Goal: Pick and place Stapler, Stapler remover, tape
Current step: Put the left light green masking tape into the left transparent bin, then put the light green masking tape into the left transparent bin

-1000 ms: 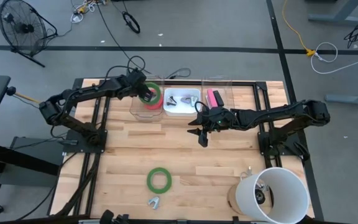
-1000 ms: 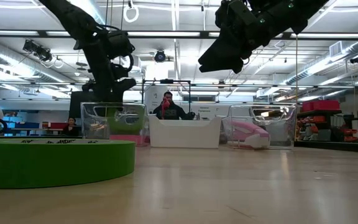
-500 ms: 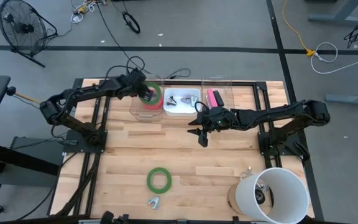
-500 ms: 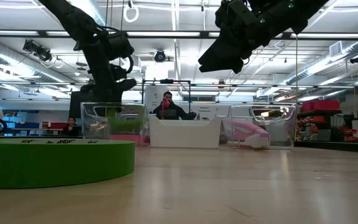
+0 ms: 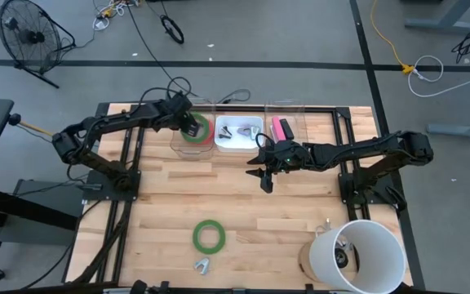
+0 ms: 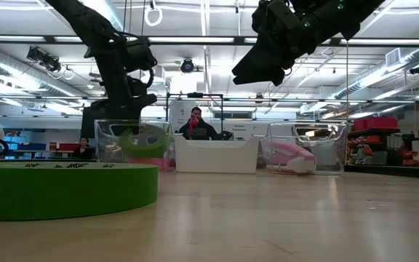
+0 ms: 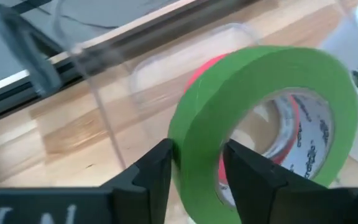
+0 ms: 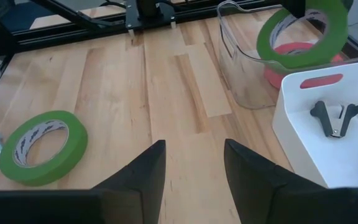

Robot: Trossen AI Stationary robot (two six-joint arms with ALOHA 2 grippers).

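Your left gripper (image 7: 194, 165) pinches 1 green tape roll (image 7: 266, 118) over the clear bin (image 5: 188, 140) — right gripper (image 8: 191, 165) spread, beside it.

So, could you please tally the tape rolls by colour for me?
Green tape rolls: 2, one held by the left gripper over the clear bin, one on the table.
Pinkish red tape rolls: 1, in the clear bin.
Total: 3.

Your wooden table (image 5: 170, 208) carries a green tape roll (image 5: 208, 236), a staple remover (image 5: 201, 264), three bins and a white bucket (image 5: 357, 255)
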